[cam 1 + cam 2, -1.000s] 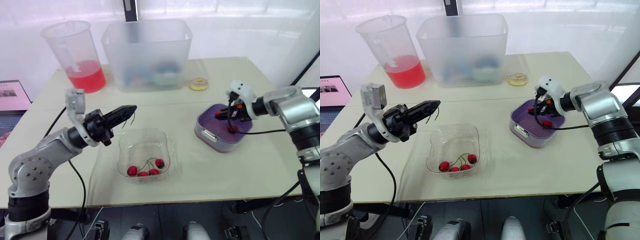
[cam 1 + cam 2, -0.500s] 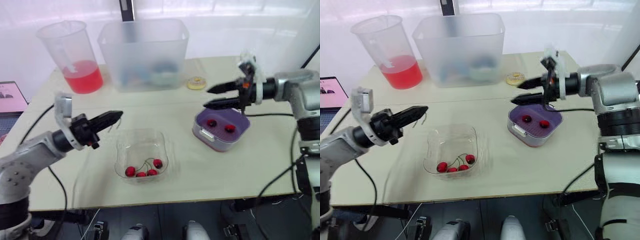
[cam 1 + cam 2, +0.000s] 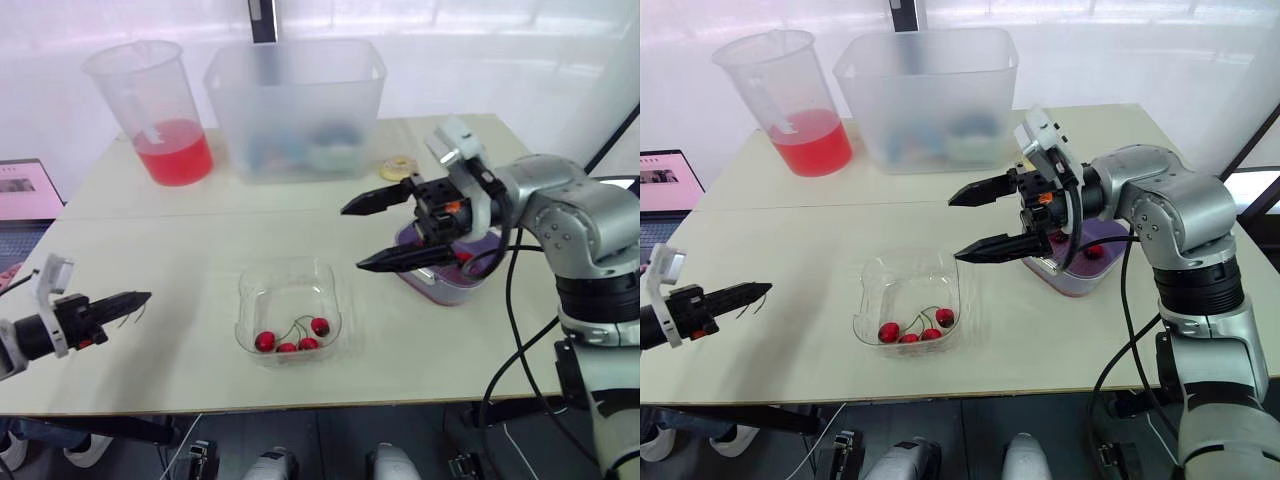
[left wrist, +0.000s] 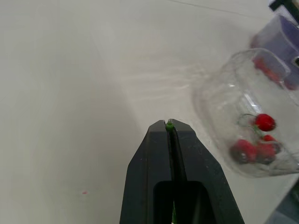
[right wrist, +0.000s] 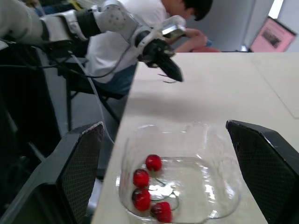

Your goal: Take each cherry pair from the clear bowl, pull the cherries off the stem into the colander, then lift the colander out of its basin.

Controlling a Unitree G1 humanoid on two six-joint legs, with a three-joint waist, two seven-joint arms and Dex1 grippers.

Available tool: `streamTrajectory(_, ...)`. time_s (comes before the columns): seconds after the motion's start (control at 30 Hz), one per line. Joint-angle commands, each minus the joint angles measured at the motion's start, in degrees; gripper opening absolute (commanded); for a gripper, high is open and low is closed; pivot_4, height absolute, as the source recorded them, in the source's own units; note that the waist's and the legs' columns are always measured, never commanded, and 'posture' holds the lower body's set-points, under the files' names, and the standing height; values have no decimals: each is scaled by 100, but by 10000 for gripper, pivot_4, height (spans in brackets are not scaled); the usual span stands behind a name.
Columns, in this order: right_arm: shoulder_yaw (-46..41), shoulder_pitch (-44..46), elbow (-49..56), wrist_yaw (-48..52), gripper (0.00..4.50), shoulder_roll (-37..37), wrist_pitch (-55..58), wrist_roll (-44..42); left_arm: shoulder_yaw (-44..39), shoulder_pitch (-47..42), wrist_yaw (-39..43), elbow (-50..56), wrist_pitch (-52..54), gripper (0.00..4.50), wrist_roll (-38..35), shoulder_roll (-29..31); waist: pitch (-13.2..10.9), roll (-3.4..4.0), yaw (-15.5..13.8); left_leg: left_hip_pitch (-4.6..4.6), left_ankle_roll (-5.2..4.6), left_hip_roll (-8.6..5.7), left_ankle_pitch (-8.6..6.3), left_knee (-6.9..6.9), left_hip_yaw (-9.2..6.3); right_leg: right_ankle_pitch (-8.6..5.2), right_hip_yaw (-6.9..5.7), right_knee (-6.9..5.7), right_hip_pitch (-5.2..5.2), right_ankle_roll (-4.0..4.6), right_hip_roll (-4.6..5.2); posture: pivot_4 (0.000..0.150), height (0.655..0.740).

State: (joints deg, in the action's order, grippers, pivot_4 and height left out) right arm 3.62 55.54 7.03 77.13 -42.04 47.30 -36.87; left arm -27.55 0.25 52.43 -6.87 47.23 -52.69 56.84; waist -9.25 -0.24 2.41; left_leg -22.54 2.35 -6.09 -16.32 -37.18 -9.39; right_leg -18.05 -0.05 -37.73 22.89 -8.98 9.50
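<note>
The clear bowl sits mid-table with several red cherries on green stems in its near side. My right gripper hangs open and wide above the bowl's right rim, with nothing between its fingers. Behind it stands the purple colander in its basin, largely hidden by the wrist, with one cherry showing inside. My left gripper is far left by the table's front edge, shut on a thin bare green stem. It also appears in the right wrist view as the left gripper.
At the back stand a pitcher holding red liquid and a large translucent bin. A small yellow ring lies beside the bin. A screen sits at the left edge. A seated person is beyond the table's left end.
My right gripper opened, left the colander with two cherries in it, and swung left over the bowl's rim. My left gripper drew back left and toward the front edge, stem still pinched.
</note>
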Motion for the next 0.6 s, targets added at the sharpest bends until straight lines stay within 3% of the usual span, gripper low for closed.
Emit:
streamTrajectory(0.03,-150,25,62,-197,44820,-83,-146,67,-108,-149,88,-568,-144,0,224,-217,0,-1,2,0,0,0,0,1,0,0,0,-1,1,0,0,1500,7400)
streamTrajectory(0.1,-177,1,81,-235,44820,-103,-146,45,-167,-218,104,-812,-91,0,293,-295,1,-3,7,0,0,1,0,0,-1,0,-1,-6,4,0,-1,1500,7400)
streamTrajectory(0.2,-222,-69,133,-299,45000,-221,-108,22,-174,-153,177,-1016,8,8785,404,-343,1,-4,10,-1,0,1,0,0,0,0,0,-7,4,0,0,1500,7400)
streamTrajectory(0.43,-392,-353,354,-329,45000,-504,93,-217,-528,-305,212,-1802,-459,44724,866,8,1,-9,9,-1,0,1,0,0,-1,0,-1,-12,8,0,0,1500,7400)
streamTrajectory(0.6,-466,-474,450,-357,45000,-634,222,-373,-937,-410,445,-2378,-981,44724,1106,357,2,-10,14,-1,0,2,0,3,2,0,-1,-13,12,0,1,1500,7400)
